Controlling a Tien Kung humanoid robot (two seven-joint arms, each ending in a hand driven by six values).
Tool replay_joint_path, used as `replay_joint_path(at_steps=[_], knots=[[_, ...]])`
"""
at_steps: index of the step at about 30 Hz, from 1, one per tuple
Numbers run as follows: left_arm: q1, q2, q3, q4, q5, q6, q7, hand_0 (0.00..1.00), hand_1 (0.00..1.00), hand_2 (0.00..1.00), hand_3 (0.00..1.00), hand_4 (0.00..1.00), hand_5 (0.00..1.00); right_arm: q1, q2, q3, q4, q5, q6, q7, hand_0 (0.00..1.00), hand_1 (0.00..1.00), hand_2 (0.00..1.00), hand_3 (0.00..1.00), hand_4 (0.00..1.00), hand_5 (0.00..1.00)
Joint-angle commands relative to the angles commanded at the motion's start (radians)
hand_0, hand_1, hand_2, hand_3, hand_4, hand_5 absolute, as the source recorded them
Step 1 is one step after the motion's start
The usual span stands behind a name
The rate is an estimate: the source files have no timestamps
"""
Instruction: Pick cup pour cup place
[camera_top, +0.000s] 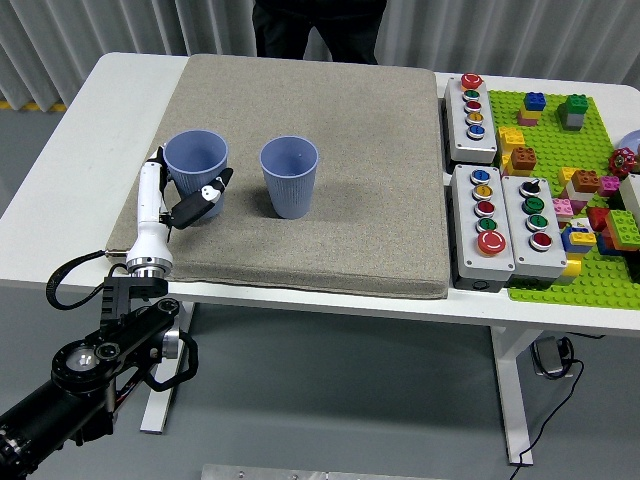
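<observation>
Two blue ribbed cups are upright, one on the grey mat (380, 150) and one just above it. The left cup (196, 170) is held over the mat's left side, with my left hand (178, 198) wrapped around it: white fingers behind its left wall, black thumb across its front. The second cup (289, 176) stands alone a short way to the right, untouched. The cups' insides look empty. My right arm does not show.
Three grey button boxes (483, 222) line the mat's right edge. A green baseplate (570, 240) with several loose coloured bricks fills the far right. A person in dark clothes (318, 25) stands at the table's far side.
</observation>
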Motion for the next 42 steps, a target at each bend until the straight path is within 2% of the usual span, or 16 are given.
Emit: replay_joint_path(at_steps=[5, 13, 14, 19, 20, 25, 26, 42], knots=[[0.003, -0.006, 0.010, 0.021, -0.048, -0.012, -0.009, 0.659, 0.676, 0.682, 0.637, 0.817, 0.283, 0.001, 0.001, 0.002, 0.000, -0.002, 0.000, 0.000, 0.700, 0.639, 0.596, 0.595, 0.002, 0.257], [0.007, -0.006, 0.006, 0.020, -0.056, -0.025, -0.010, 0.666, 0.678, 0.693, 0.665, 0.821, 0.293, 0.003, 0.001, 0.000, 0.000, 0.001, -0.001, 0.000, 0.699, 0.639, 0.596, 0.595, 0.002, 0.256], [0.009, -0.006, 0.005, 0.019, -0.053, -0.030, -0.008, 0.688, 0.711, 0.763, 0.754, 0.866, 0.357, 0.003, 0.001, 0.000, 0.000, 0.000, -0.001, -0.001, 0.699, 0.639, 0.596, 0.595, 0.002, 0.256], [0.013, -0.005, 0.006, 0.022, -0.031, -0.076, 0.009, 0.688, 0.711, 0.763, 0.754, 0.866, 0.357, 0.002, 0.001, 0.002, 0.000, -0.003, 0.000, -0.001, 0.699, 0.639, 0.596, 0.595, 0.002, 0.256], [0.015, -0.005, 0.005, 0.021, -0.027, -0.083, 0.012, 0.741, 0.759, 0.855, 0.857, 0.914, 0.417, 0.002, 0.002, 0.002, 0.000, -0.003, 0.000, -0.001, 0.700, 0.639, 0.596, 0.596, 0.002, 0.256], [0.022, -0.004, 0.003, 0.017, -0.013, -0.097, 0.020, 0.741, 0.759, 0.855, 0.857, 0.914, 0.417, 0.001, 0.002, 0.001, 0.000, -0.001, -0.001, -0.002, 0.700, 0.639, 0.596, 0.596, 0.002, 0.256], [0.023, -0.004, 0.001, 0.015, -0.009, -0.100, 0.021, 0.778, 0.800, 0.928, 0.930, 0.920, 0.428, 0.001, 0.002, 0.000, 0.000, -0.001, -0.001, -0.002, 0.699, 0.639, 0.596, 0.595, 0.002, 0.256], [0.045, 0.002, -0.027, -0.019, 0.019, -0.099, 0.023, 0.796, 0.822, 0.936, 0.945, 0.920, 0.435, -0.001, 0.002, 0.002, 0.001, -0.008, 0.001, -0.003, 0.700, 0.639, 0.596, 0.595, 0.002, 0.256]])
